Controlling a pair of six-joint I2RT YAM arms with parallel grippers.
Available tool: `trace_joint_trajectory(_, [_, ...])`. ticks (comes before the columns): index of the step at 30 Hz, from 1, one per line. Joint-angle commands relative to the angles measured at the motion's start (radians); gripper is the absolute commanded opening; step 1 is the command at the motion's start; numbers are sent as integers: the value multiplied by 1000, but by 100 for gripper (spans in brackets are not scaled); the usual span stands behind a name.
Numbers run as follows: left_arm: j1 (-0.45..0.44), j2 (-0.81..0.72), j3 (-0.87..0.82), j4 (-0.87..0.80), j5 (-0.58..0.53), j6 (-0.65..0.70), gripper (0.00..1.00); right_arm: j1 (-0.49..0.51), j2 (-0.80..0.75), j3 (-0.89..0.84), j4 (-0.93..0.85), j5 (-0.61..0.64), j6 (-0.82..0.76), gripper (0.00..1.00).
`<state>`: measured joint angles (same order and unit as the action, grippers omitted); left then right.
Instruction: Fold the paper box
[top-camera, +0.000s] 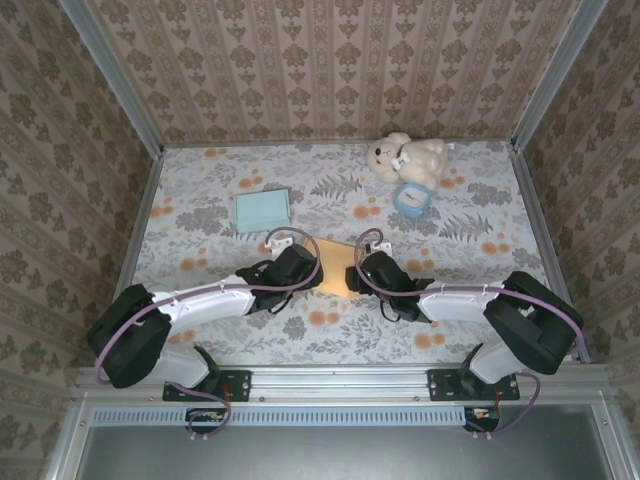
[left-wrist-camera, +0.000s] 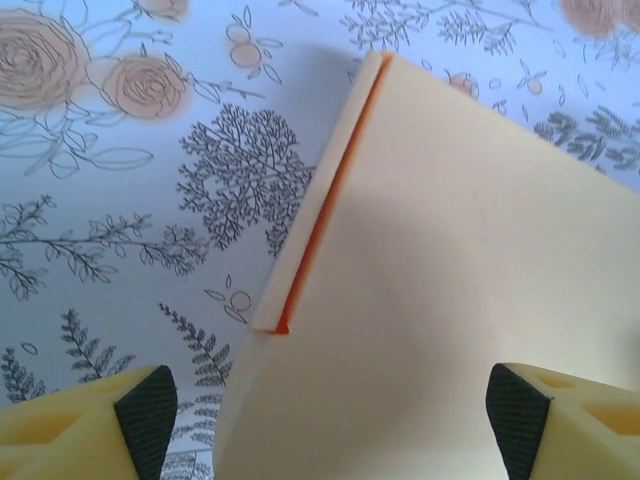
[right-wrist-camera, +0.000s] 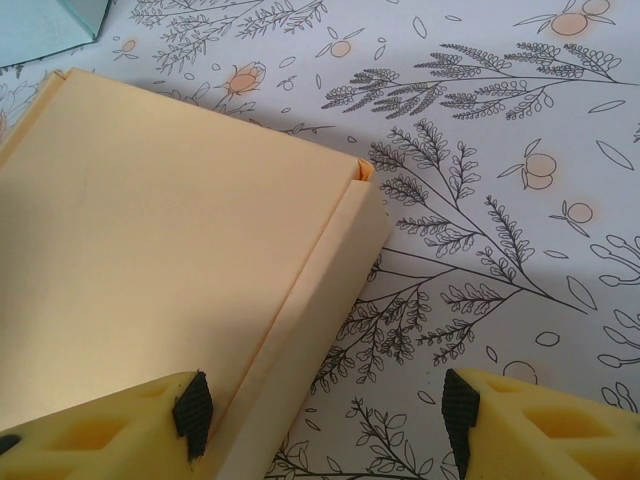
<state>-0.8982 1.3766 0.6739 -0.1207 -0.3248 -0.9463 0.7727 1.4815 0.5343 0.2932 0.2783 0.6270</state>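
I'm judging the paper box (top-camera: 338, 270) flimsy; left gripper (left-wrist-camera: 330, 412) and right gripper (right-wrist-camera: 325, 412) are gaping empty astride its 9 and 3 o'clock walls.

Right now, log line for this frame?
paper box: flat on table | left gripper: jaws open over box edge | right gripper: jaws open over box edge

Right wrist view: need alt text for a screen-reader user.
A pale orange paper box lies on a floral tablecloth, one folded side wall running diagonally toward the camera. The open right gripper straddles that wall, one finger over the box, one over the cloth. A teal corner shows top left.
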Motion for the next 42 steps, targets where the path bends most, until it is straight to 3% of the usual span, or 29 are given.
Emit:
trace_joint_trajectory(1, [30,-7,-2,9,21,30,86,-10,17,3,-29,-13,-21,65])
trace_joint_trajectory(15, [70,142,27,120,91,-21,86,-15,34,0,-24,-22,-27,65])
trace_joint_trajectory(23, [71,200,30,148,113,-46,80,-21,36,-2,-18,-26,-30,65])
trace_joint_trajectory(31, [77,219,61,124,80,24,77,-43,24,-20,-13,-47,-39,65])
trace_joint_trajectory(37, [85,190,64,66,42,91,83,-69,20,-16,-33,-61,-62,65])
trace_joint_trajectory(42, [124,164,67,56,82,137,86,-80,40,9,-60,-63,-99,64])
